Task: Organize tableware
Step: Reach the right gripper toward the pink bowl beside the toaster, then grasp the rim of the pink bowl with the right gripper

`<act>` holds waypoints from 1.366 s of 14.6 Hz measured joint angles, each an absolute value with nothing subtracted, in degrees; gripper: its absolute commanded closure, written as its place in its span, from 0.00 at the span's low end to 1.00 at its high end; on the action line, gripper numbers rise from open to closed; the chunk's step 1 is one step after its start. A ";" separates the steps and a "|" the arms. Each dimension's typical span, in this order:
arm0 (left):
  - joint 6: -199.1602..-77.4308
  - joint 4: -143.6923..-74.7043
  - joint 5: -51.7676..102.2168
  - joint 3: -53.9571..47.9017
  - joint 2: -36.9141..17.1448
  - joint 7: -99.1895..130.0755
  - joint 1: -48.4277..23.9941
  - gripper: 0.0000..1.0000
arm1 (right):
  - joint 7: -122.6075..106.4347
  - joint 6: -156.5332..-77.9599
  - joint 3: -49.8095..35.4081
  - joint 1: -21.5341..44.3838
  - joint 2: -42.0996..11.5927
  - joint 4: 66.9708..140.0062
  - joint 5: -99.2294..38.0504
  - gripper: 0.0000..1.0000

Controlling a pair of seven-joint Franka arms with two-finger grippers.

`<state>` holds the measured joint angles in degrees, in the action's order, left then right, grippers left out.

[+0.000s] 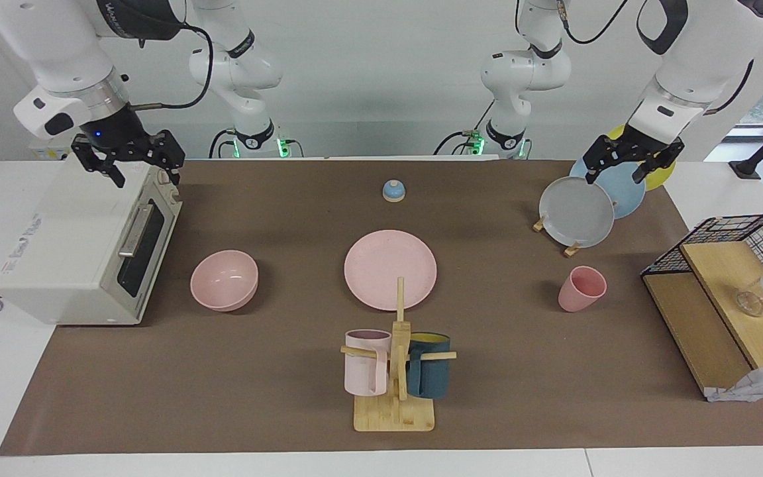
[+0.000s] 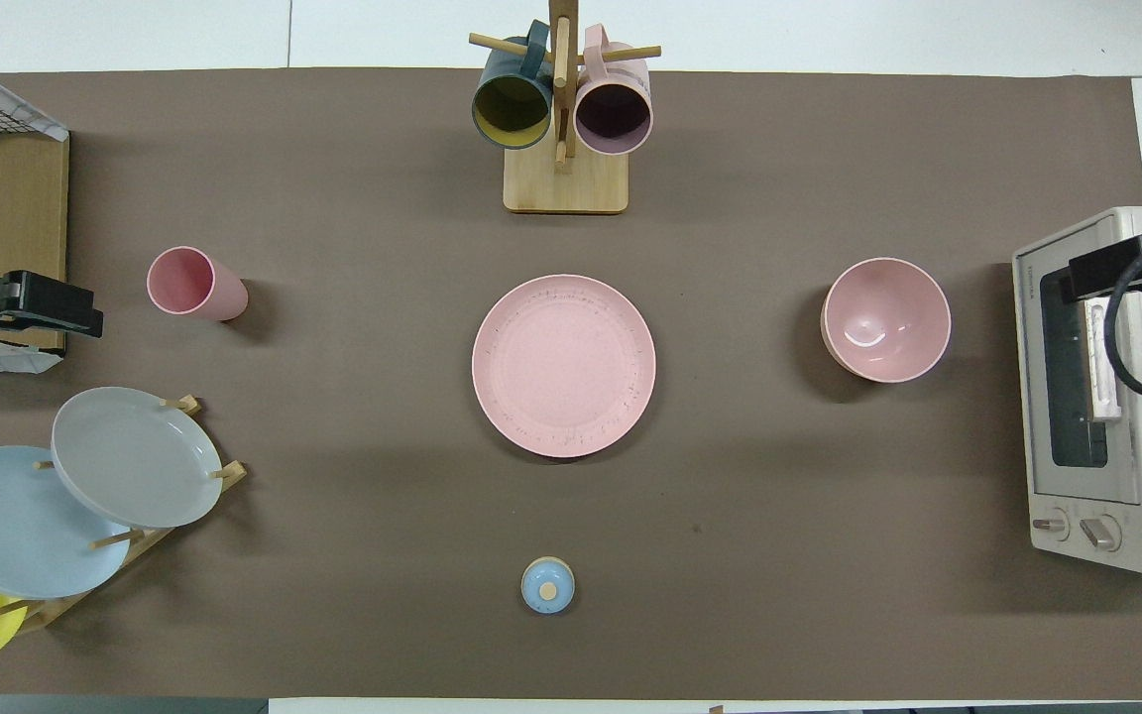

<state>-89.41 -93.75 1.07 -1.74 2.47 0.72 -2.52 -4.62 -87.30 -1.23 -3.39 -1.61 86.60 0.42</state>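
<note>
A matte pink plate [image 1: 390, 268] [image 2: 563, 365] lies flat at the middle of the table. A pink bowl [image 1: 224, 279] [image 2: 886, 319] stands upright toward the right arm's end, beside the toaster oven. A pink handleless cup [image 1: 581, 288] [image 2: 196, 284] stands upright toward the left arm's end. My right gripper [image 1: 145, 175] [image 2: 1086, 273] is open and empty, raised over the toaster oven. My left gripper [image 1: 614, 175] [image 2: 56, 307] is open and empty, raised near the plate rack. Neither touches the tableware.
A white toaster oven [image 1: 83, 245] stands at the right arm's end. A wooden rack holds grey [image 1: 577, 212], blue and yellow plates. A mug tree [image 1: 395, 371] carries a pale-pink and a dark-teal mug. A small blue bell [image 1: 394, 191] sits near the robots. A wire-and-wood shelf [image 1: 719, 291] stands at the left arm's end.
</note>
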 measured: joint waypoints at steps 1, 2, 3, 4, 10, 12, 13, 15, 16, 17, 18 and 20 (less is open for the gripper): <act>-89.41 -93.75 1.07 -1.74 2.47 0.72 -2.52 0.00 | -4.62 -87.30 -1.23 -3.39 -1.61 86.61 0.42 0.00; -89.41 -93.75 1.07 -1.74 2.47 0.72 -2.52 0.00 | -4.62 -87.29 -1.23 -3.39 -1.61 86.62 0.42 0.00; -89.41 -93.75 1.07 -1.74 2.47 0.72 -2.52 0.00 | -4.62 -87.28 -1.23 -3.39 -1.61 86.65 0.42 0.00; -89.41 -93.75 1.07 -1.74 2.47 0.72 -2.52 0.00 | -4.62 -87.28 -1.23 -3.39 -1.61 86.71 0.41 0.00; -89.41 -93.75 1.07 -1.74 2.47 0.73 -2.52 0.00 | -4.54 -87.45 -2.97 -3.42 -1.61 87.59 -0.72 0.00; -89.41 -93.75 1.07 -1.74 2.47 0.73 -2.52 0.00 | -3.67 -93.74 -6.55 -3.37 -1.65 91.70 -1.42 0.00; -89.41 -93.75 1.07 -1.74 2.47 0.73 -2.52 0.00 | -2.26 -97.88 -8.30 -3.28 -1.97 94.95 -1.42 0.00; -89.41 -93.75 1.07 -1.74 2.47 0.73 -2.52 0.00 | -0.56 -109.06 -10.33 -2.68 -3.62 103.16 -1.42 0.00; -89.41 -93.75 1.07 -1.74 2.47 0.73 -2.52 0.00 | -0.43 -114.88 -10.69 -2.22 -4.74 107.28 -1.42 0.00; -89.41 -93.75 1.07 -1.74 2.47 0.73 -2.52 0.00 | -0.42 -120.23 -10.77 -1.71 -5.89 111.11 -1.42 0.00; -89.41 -93.75 1.07 -1.74 2.47 0.73 -2.52 0.00 | -0.42 -125.17 -10.79 -1.35 -6.88 114.75 -1.41 0.00; -89.41 -93.75 1.07 -1.74 2.47 0.73 -2.52 0.00 | -0.42 -130.86 -10.78 -1.15 -8.00 119.31 -1.41 0.00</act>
